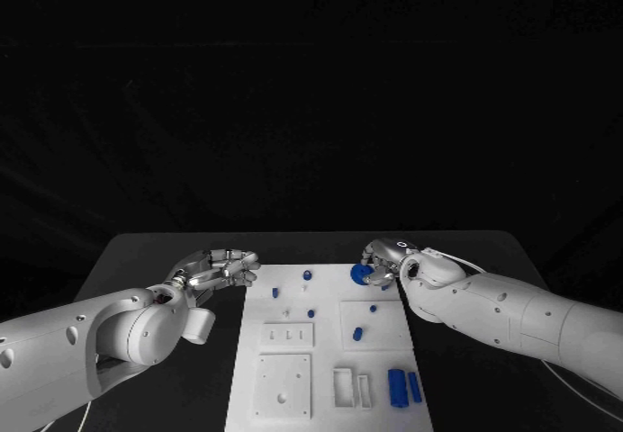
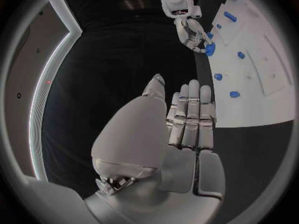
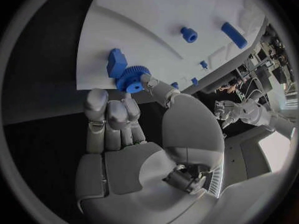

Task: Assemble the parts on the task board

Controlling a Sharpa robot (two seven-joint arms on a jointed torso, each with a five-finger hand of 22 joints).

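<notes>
Head view: right hand (image 1: 381,261) is gripping a blue gear (image 1: 361,274); left hand (image 1: 218,269) is hanging empty, fingers straight; most parts are lying loose on the task board (image 1: 318,360).

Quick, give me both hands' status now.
Left hand: holds nothing, fingers straight and close together beside the task board.
Right hand: pinching a blue gear.

We see the board (image 1: 296,396) in the middle of the table (image 1: 156,252), our left hand (image 1: 221,268) just beside its far left corner, our right hand (image 1: 379,261) over its far right corner, holding a gear (image 1: 362,274).
</notes>
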